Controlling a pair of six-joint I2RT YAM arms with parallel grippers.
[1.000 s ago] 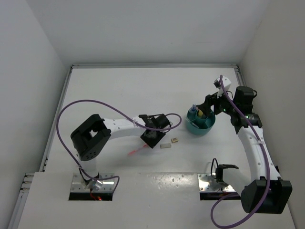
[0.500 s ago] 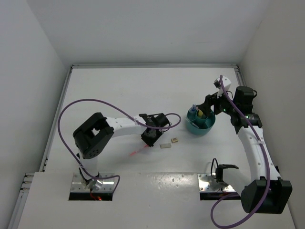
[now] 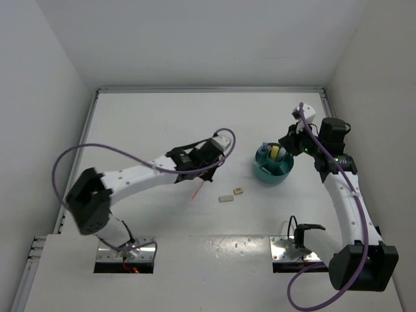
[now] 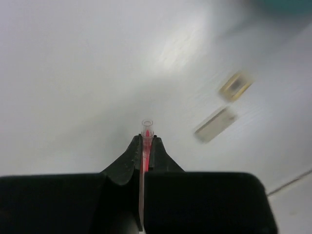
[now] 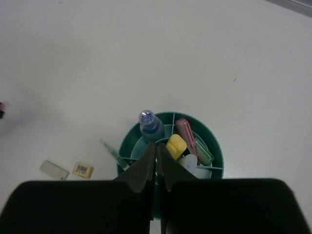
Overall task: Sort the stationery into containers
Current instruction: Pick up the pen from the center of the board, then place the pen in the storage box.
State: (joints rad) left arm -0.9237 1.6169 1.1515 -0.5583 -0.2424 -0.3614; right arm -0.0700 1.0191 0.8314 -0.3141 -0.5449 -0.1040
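My left gripper (image 4: 146, 139) is shut on a thin pink pen (image 4: 146, 129), whose clear end sticks out past the fingertips. In the top view the pink pen (image 3: 198, 190) slants down under the left gripper (image 3: 208, 174), left of the teal cup (image 3: 276, 179). My right gripper (image 5: 156, 147) is shut with nothing in it, right above the cup's (image 5: 219, 152) dividers. The cup holds a blue-white marker (image 5: 150, 123), a yellow highlighter (image 5: 176, 145), a pink stick (image 5: 185, 135), a green stick (image 5: 203, 155) and a green pen (image 5: 112, 152) leaning over its left rim.
Two tiny blocks lie on the table between the arms: a tan one (image 3: 238, 191) and a grey one (image 3: 225, 199). Both also show in the left wrist view, tan block (image 4: 235, 85) and grey block (image 4: 216, 125). White walls enclose the table on three sides.
The left gripper has shut on the pink pen and lifted it off the table, the arm stretching out towards the right. The right gripper has shut above the cup.
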